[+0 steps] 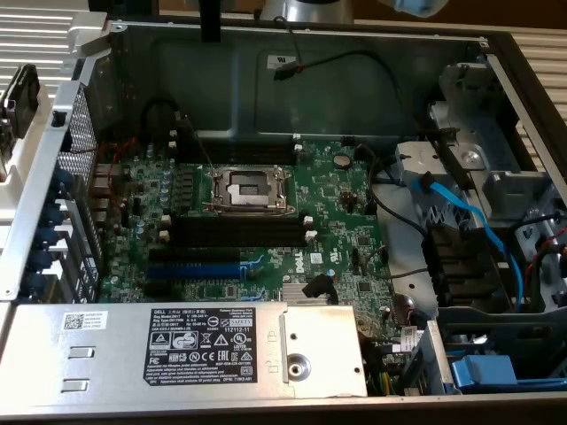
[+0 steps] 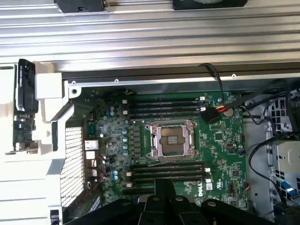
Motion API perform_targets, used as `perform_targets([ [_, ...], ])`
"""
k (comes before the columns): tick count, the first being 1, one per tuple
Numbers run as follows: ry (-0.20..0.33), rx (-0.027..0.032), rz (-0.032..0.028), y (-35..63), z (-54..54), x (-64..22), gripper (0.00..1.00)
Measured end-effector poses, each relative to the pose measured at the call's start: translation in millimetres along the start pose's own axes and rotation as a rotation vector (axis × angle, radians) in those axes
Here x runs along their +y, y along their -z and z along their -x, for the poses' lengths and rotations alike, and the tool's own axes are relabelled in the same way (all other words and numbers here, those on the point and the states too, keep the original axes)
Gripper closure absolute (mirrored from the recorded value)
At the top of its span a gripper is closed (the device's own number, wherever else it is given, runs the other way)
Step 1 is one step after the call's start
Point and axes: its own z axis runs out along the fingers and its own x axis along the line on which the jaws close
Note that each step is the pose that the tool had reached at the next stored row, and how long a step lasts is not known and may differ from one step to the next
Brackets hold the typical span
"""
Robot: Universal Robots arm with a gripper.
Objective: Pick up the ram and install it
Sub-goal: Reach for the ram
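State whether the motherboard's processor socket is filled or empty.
Empty: the processor socket shows bare contacts inside its metal frame, with no chip or cooler on it.

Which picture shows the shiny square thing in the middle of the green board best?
The wrist view: the socket is seen whole, straight from above. The exterior view shows it too, also whole, but at a slant.

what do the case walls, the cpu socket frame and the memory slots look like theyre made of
Case walls: dull grey sheet metal, probably steel, going by the folded edges and soft glare. CPU socket frame: bright bare metal, with shiny highlights. Memory slots: matte black, likely moulded plastic, with white end clips. Motherboard: glossy green circuit-board laminate.
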Motion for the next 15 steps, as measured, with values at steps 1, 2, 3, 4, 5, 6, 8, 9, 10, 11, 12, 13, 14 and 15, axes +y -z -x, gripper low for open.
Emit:
perform_targets([
  [1, 0.000, 0.0000, 0.0000, 1.2, -4.0, 0.3, 0.90],
  [2, 0.000, 0.0000, 0.0000, 2.4, -8.1, 0.5, 0.90],
  [3, 0.000, 0.0000, 0.0000, 3.6, -12.5, 0.7, 0.90],
  [4, 0.000, 0.0000, 0.0000, 4.6, -16.7, 0.7, 0.90],
  [5, 0.000, -0.0001, 0.0000, 6.4, -25.9, 0.7, 0.90],
  [6, 0.000, 0.0000, 0.0000, 7.0, -30.5, 0.6, 0.90],
  [8, 0.000, 0.0000, 0.0000, 7.9, -39.3, 0.5, 0.90],
  [9, 0.000, 0.0000, 0.0000, 8.4, -44.1, 0.4, 0.90],
  [10, 0.000, 0.0000, 0.0000, 8.9, -48.7, 0.4, 0.90],
  [11, 0.000, -0.0001, 0.0001, 9.2, -53.2, 0.3, 0.90],
  [12, 0.000, 0.0000, 0.0001, 9.6, -57.7, 0.3, 0.90],
  [13, 0.000, 0.0000, 0.0000, 9.8, -62.1, 0.3, 0.90],
  [14, 0.000, 0.0000, 0.0000, 10.0, -66.4, 0.3, 0.90],
  [15, 0.000, 0.0000, 0.0000, 10.2, -70.8, 0.3, 0.90],
])
